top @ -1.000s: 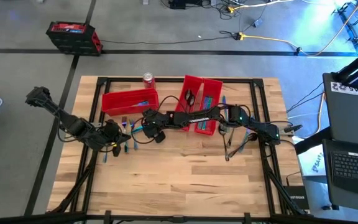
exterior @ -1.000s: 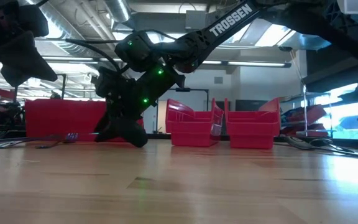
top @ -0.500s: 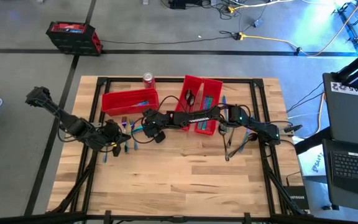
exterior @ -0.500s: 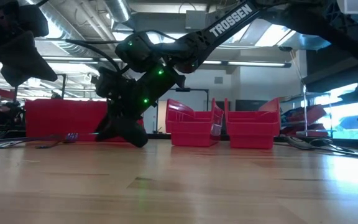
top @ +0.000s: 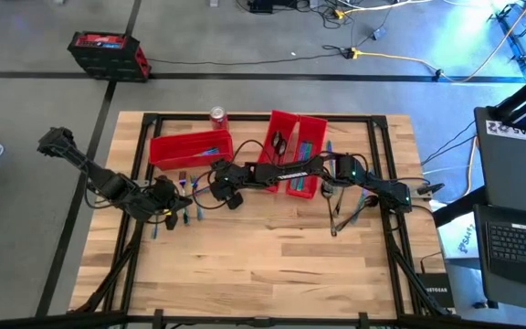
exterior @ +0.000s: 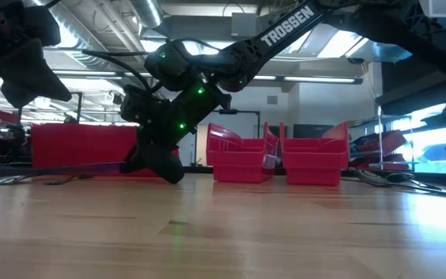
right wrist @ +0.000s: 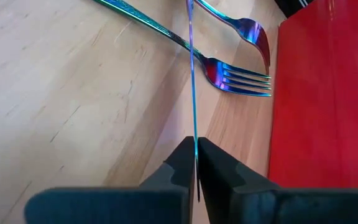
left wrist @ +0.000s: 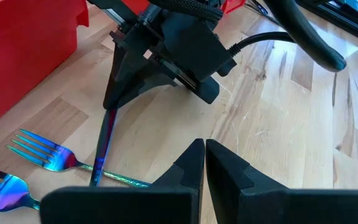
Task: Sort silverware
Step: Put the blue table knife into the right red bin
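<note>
Two arms are working on the desk. Left gripper (top: 186,206), at nine o'clock, is waiting with jaws clenched on nothing. Right gripper (right wrist: 194,163), near the middle, is pinching a thin knife (right wrist: 192,74) to lift it, beside two forks (right wrist: 238,74).

- High view: overhead, far, looking straight down on the whole table (top: 263,274).
- Low view: surface height, level across.
- Wrist views: close, angled down at the surface; both share the forks (left wrist: 45,155) beside the red bin (right wrist: 322,106).
</note>
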Controlling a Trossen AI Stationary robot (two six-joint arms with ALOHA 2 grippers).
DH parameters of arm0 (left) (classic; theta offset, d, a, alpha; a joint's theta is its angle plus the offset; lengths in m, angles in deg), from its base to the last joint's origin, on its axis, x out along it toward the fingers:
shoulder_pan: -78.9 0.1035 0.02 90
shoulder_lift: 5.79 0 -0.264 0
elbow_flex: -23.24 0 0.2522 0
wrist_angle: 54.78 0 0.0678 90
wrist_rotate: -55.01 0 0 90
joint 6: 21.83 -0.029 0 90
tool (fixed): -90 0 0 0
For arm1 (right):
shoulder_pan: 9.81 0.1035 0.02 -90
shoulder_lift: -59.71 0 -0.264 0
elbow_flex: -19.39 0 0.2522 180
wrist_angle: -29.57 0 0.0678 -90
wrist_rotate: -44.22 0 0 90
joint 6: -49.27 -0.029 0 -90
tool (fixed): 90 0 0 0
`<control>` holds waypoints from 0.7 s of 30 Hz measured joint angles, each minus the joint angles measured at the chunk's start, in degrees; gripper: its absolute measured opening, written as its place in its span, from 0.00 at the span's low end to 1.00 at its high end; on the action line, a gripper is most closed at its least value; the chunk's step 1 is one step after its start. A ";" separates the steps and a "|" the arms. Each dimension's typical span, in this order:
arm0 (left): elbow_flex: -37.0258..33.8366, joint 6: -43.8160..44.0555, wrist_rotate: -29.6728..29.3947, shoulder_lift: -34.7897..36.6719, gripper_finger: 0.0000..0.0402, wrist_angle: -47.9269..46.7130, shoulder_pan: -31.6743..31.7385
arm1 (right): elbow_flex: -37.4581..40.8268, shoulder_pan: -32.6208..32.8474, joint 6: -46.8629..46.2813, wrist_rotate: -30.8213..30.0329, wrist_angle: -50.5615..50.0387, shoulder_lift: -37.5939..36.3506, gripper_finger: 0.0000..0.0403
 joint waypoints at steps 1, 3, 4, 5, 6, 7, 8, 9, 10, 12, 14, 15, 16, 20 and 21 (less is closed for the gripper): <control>0.00 0.01 -0.02 -0.02 0.00 0.00 0.01 | 0.00 0.02 0.01 -0.05 -0.02 0.00 0.00; 0.00 0.03 0.00 0.00 0.00 0.00 0.00 | 0.00 0.06 -0.16 -1.06 -0.54 0.00 0.00; 0.00 0.03 0.00 -0.01 0.00 0.01 0.00 | -0.07 0.10 -0.34 -1.57 -0.99 -0.01 0.00; 0.00 0.01 0.00 -0.02 0.00 0.00 0.02 | -0.07 0.13 -1.09 -2.02 -1.70 -0.20 0.00; 0.00 0.04 0.00 0.00 0.00 0.02 0.00 | -0.07 0.12 -2.45 -2.16 -2.54 -0.32 0.00; 0.00 0.05 0.02 -0.03 0.00 0.36 0.01 | -0.06 0.08 -4.06 -2.07 -3.24 -0.35 0.00; 0.00 -0.79 0.33 -0.15 0.00 0.86 -0.03 | -0.04 0.02 -5.65 -1.93 -3.61 -0.38 0.00; 0.04 -2.34 0.77 -0.13 0.00 0.87 -0.11 | -0.04 0.00 -6.75 -1.75 -3.68 -0.57 0.00; 0.04 -3.84 1.14 -0.15 0.00 0.42 -0.22 | 0.07 -0.02 -7.56 -1.34 -3.94 -0.70 0.00; 0.04 -6.64 1.18 -0.37 0.00 -0.55 -0.38 | 0.05 0.01 -7.63 -0.55 -3.98 -0.70 0.00; 0.04 -8.17 1.15 -0.72 0.01 -0.76 -0.36 | 0.04 0.07 -7.86 -0.35 -4.03 -0.72 0.00; 0.04 -8.49 1.12 -0.95 0.02 -1.07 -0.33 | 0.05 0.07 -8.33 -0.30 -4.07 -0.72 0.00; 0.04 -8.84 1.13 -1.22 0.04 -1.61 -0.31 | 0.07 0.07 -8.82 -0.18 -4.07 -0.72 0.00; 0.04 -7.62 0.12 -1.95 0.16 -4.52 -0.31 | 0.07 0.07 -9.78 0.06 -4.04 -0.72 0.00; 0.04 -7.35 -0.33 -2.22 0.20 -5.54 -0.31 | 0.07 0.07 -10.14 0.08 -4.02 -0.72 0.00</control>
